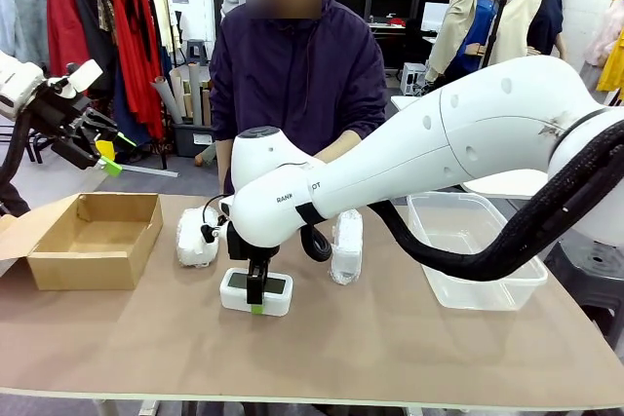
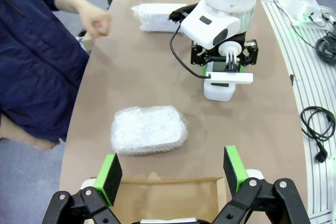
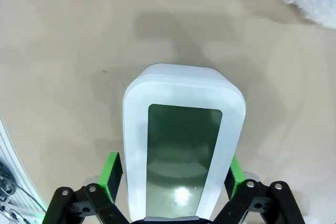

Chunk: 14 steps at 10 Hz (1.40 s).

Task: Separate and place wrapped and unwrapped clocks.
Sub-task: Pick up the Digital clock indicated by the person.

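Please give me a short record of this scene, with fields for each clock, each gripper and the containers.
bare clock: on table, screen up
wrapped clocks: two, on table, outside both containers
right gripper: astride bare clock, grip unclear
left gripper: open, raised near cardboard box
clear tub: table's right side

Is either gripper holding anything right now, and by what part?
Left gripper open, empty. Right gripper straddles the long sides of the white clock; firm grip cannot be told.
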Available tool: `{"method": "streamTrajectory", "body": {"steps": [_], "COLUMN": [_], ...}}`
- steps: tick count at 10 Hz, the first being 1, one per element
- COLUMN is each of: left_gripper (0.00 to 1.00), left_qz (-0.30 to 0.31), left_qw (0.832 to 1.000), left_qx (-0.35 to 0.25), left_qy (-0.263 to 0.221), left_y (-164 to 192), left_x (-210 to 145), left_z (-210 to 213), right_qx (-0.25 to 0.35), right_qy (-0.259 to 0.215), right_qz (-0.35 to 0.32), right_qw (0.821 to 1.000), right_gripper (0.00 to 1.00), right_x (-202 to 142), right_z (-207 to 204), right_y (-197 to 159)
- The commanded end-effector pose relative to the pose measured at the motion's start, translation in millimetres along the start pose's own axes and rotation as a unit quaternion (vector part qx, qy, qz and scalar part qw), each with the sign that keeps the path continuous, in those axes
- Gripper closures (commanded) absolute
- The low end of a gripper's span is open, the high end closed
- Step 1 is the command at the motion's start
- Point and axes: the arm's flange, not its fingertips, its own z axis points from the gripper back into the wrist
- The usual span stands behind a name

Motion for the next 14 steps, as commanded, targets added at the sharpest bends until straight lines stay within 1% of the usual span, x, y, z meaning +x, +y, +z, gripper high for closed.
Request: {"method": "streamTrajectory", "body": {"steps": [1, 4, 5, 7, 8, 9, 11, 13, 14], "left_gripper": [0.0, 0.0, 0.0, 0.0, 0.0, 0.0, 0.0, 0.0, 0.0], "left_qz": [-0.002, -0.002, -0.002, -0.002, -0.002, -0.002, -0.002, -0.002, -0.002], "left_qw": [1.0, 1.0, 1.0, 1.0, 1.0, 1.0, 1.0, 1.0, 1.0], "left_qx": [-0.001, -0.001, -0.001, -0.001, -0.001, -0.001, -0.001, -0.001, -0.001], "left_qy": [0.001, 0.001, 0.001, 0.001, 0.001, 0.001, 0.001, 0.001, 0.001], "left_y": [-4.6, -4.6, -4.6, -4.6, -4.6, -4.6, -4.6, -4.6, -4.6], "left_x": [1.2, 1.2, 1.2, 1.2, 1.2, 1.2, 1.2, 1.2, 1.2], "left_z": [0.8, 0.8, 0.8, 0.8, 0.8, 0.8, 0.8, 0.8, 0.8], "right_qx": [-0.022, -0.024, -0.025, -0.037, -0.029, -0.019, -0.008, 0.001, -0.014], "right_qy": [-0.004, -0.017, -0.022, -0.029, -0.052, -0.065, -0.043, -0.031, -0.024], "right_qz": [0.019, 0.02, 0.021, 0.032, 0.056, 0.075, 0.106, 0.118, 0.117], "right_qw": [1.0, 0.999, 0.999, 0.998, 0.997, 0.995, 0.993, 0.992, 0.993], "right_gripper": [0.4, 1.0, 1.0, 1.0, 1.0, 1.0, 1.0, 1.0, 1.0], "right_x": [-1.1, -4.3, -7.1, -23.1, -33.5, -43.8, -58.5, -64.8, -68.1], "right_z": [6.0, 17.4, 24.6, 63.2, 86.7, 108.0, 162.2, 212.4, 238.1], "right_y": [3.0, 6.6, 7.0, 9.5, 11.0, 12.2, 16.6, 22.6, 26.6]}}
